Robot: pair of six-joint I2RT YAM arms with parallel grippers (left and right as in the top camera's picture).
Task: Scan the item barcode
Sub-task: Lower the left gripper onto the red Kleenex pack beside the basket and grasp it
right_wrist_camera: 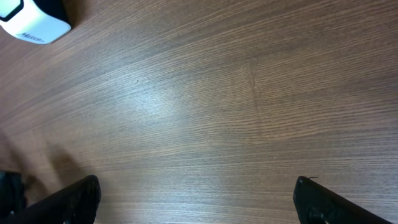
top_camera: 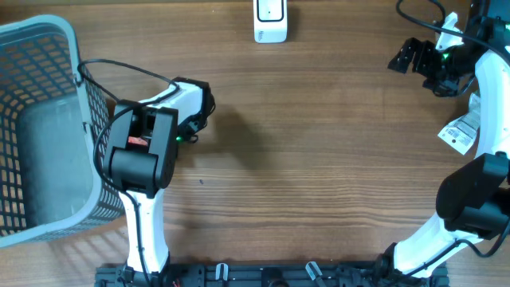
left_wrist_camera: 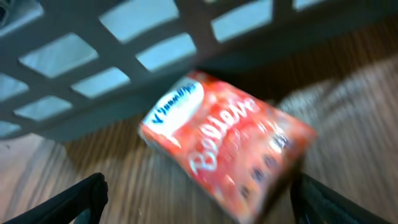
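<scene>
Left pincer (left_wrist_camera: 199, 190) spread wide, holding nothing: red packet (left_wrist_camera: 227, 146) flat on tabletop (left_wrist_camera: 367, 56) between the fingers (left_wrist_camera: 74, 202), beside basket (left_wrist_camera: 249, 53), long axis diagonal to the gap. Right pincer (right_wrist_camera: 196, 196) equally wide, empty, well apart.

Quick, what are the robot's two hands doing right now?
Left gripper: jaws open, holding nothing; the red packet sits free in front of it.
Right gripper: jaws open, empty.

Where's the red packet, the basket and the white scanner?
Packet (left_wrist_camera: 227, 149): left wrist view, middle of its red front.
Basket (top_camera: 36, 32): overhead view, its top rim.
Scanner (top_camera: 270, 20): overhead view, middle of its white body.
</scene>
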